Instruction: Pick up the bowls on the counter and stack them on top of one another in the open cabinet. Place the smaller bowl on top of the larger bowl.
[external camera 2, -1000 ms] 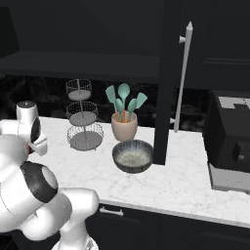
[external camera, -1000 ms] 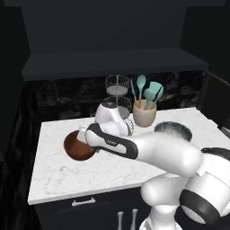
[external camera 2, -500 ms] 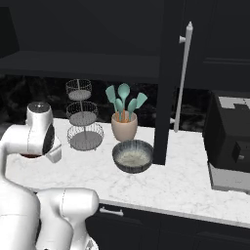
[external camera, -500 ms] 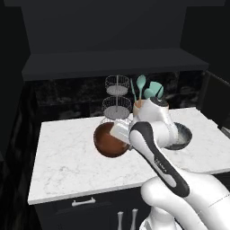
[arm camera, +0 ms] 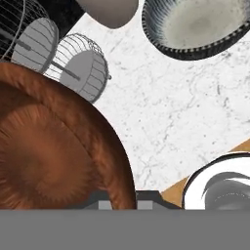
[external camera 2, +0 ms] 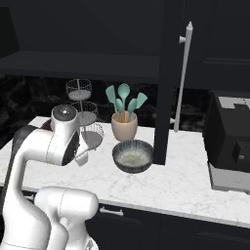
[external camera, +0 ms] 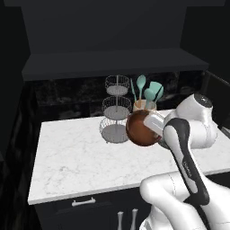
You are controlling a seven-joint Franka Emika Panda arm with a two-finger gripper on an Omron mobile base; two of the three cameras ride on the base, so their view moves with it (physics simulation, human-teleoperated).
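My gripper (external camera: 152,127) is shut on the rim of the smaller bowl (external camera: 142,128), glossy reddish-brown, and holds it tilted in the air above the counter (external camera: 76,157), in front of the wire stand. In the hand view that bowl (arm camera: 49,151) spreads over the left, with the gripper (arm camera: 122,199) clamped on its edge. The larger bowl (external camera 2: 132,156), grey-green and mottled, rests upright on the counter (external camera 2: 185,171) in front of the beige cup; it is also at the top right of the hand view (arm camera: 195,24). The open cabinet shelf (external camera: 112,63) runs dark above the counter.
A three-tier wire basket stand (external camera: 116,110) and a beige utensil cup (external camera: 144,105) with teal spatulas stand at the back of the counter. The open cabinet door with its long handle (external camera 2: 183,73) hangs right of the grey-green bowl. A dark appliance (external camera 2: 229,141) sits far right.
The arm has swung right with the reddish-brown bowl, carrying it from the counter's left part to in front of the wire stand and slightly higher. The grey-green bowl has not moved.
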